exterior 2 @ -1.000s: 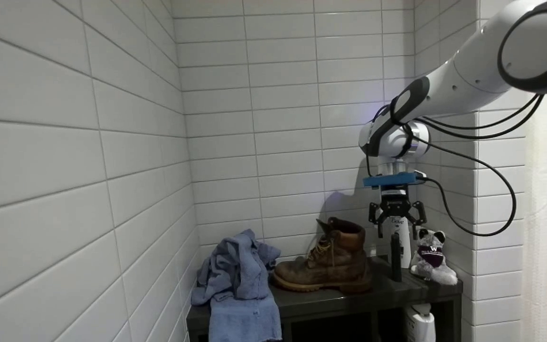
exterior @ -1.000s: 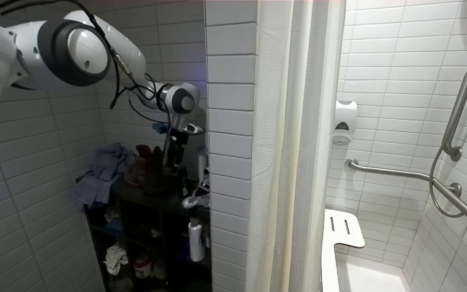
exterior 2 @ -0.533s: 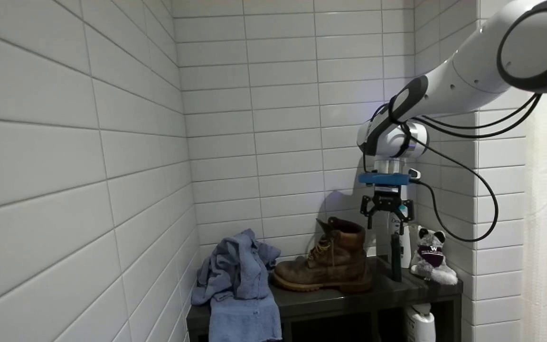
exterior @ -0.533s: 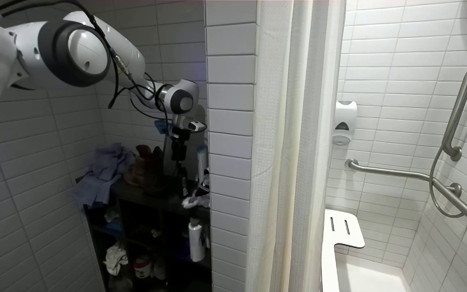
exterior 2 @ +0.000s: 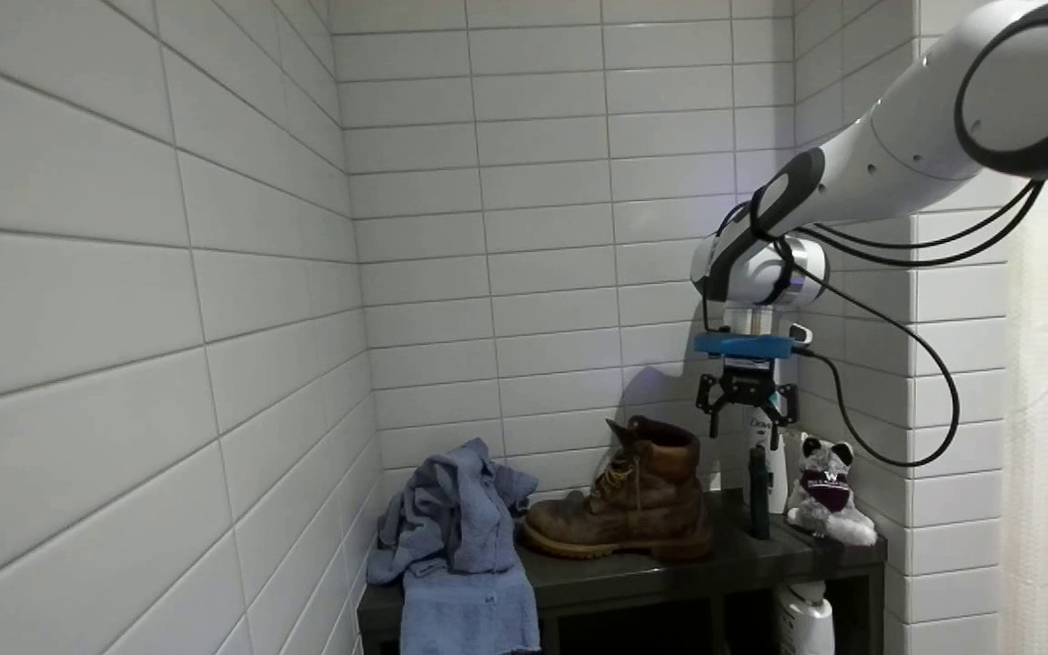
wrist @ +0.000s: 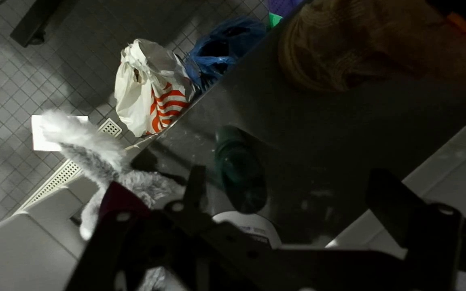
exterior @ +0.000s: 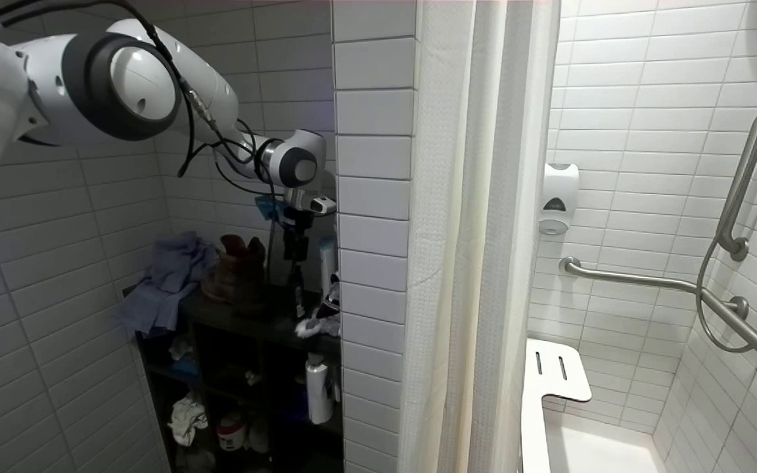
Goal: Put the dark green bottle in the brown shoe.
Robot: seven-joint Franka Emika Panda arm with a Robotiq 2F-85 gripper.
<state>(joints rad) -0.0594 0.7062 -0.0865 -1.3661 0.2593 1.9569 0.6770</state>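
Note:
The dark green bottle (exterior 2: pixel 760 496) stands upright on the dark shelf top; it also shows in the wrist view (wrist: pixel 239 169) and, dimly, in an exterior view (exterior: pixel 299 303). The brown shoe (exterior 2: pixel 633 500) is a laced boot standing left of the bottle, its opening facing up; it also shows in the wrist view (wrist: pixel 350 44). My gripper (exterior 2: pixel 744 438) points down, with its fingertips just above the bottle top's height. It is open and empty. In the wrist view, the gripper (wrist: pixel 289 180) has its fingers wide apart, and the bottle appears nearer the left finger.
A white bottle (exterior 2: pixel 776 482) stands close behind the green one. A grey plush toy (exterior 2: pixel 827 500) sits to the right near the wall corner. A blue cloth (exterior 2: pixel 465 518) lies left of the shoe. The shelf (exterior 2: pixel 615 582) has a tiled wall behind it.
Over the last second my gripper shifted left and farther back in an exterior view, rising slightly, then moved a little right. The bottle and shoe have not moved.

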